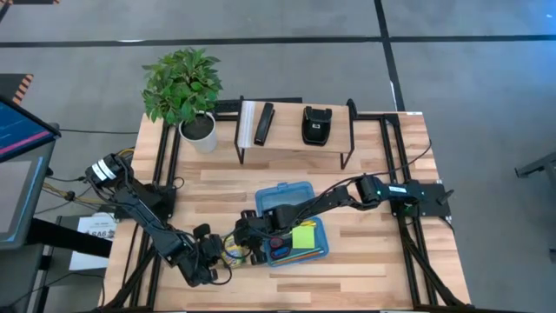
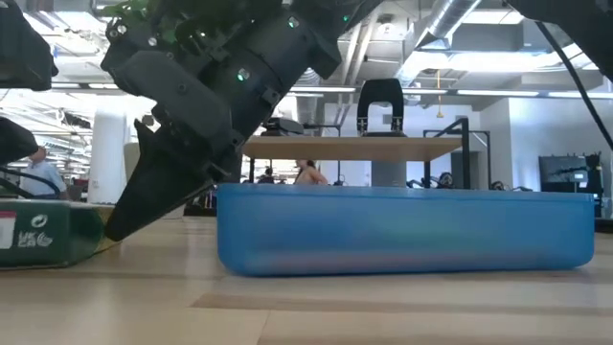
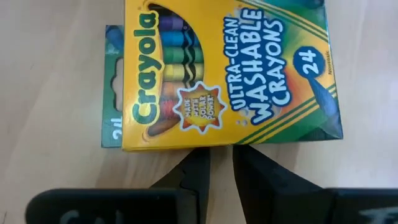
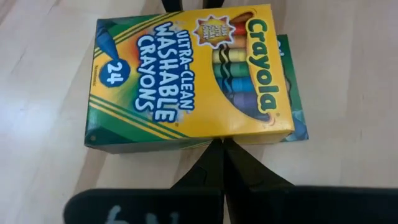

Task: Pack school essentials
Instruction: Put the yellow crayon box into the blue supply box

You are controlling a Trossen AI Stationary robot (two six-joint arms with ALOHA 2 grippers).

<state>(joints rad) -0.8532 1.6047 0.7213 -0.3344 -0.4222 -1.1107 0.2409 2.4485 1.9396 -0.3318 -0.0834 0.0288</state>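
Crayon box, yellow and green, lies flat on the wooden surface just beside the blue plastic case, off the case's left side in the high view, and both grippers have met over it. From each wrist view the box sits directly ahead of that arm's fingertips, its long axis crosswise to the fingers, so each arm faces one long edge from opposite sides.

The left gripper points at the box's long edge with its fingers a narrow slit apart, nothing between them. The right gripper reaches across the case to the opposite long edge, its fingers pressed together and empty, the tips at or just short of the box; contact cannot be told.

Judged from this, the box still has to travel toward the case, and the left arm lies on the far side from it, well placed to push or lift that way. A lime-green sticky-note pad already rests inside the case.
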